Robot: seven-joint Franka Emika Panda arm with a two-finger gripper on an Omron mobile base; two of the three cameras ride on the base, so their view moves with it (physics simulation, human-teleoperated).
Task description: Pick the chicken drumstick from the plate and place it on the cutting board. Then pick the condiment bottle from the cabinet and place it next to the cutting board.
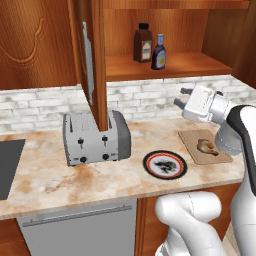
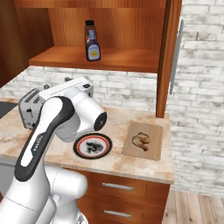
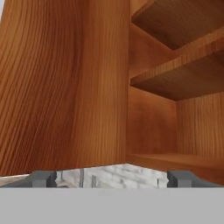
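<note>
The chicken drumstick (image 1: 206,146) (image 2: 141,140) lies on the wooden cutting board (image 1: 192,137) (image 2: 154,131) at the counter's right. Left of the board sits the plate (image 1: 148,163) (image 2: 79,149), with nothing on it. In the open cabinet (image 1: 175,65) (image 2: 118,59) the condiment bottle (image 1: 159,53), dark blue, stands upright on the shelf beside a taller brown bottle (image 1: 143,44). My gripper (image 1: 182,97) (image 3: 111,178) hangs open and holds nothing. It is above the counter in front of the brick wall, below the shelf and to the bottle's right. It points toward the cabinet.
The plank cabinet door (image 1: 95,60) (image 2: 165,57) stands open and hangs down over a silver toaster (image 1: 95,137). A dark cooktop (image 1: 10,160) lies at the counter's far left. A brick backsplash (image 1: 145,100) runs behind the counter.
</note>
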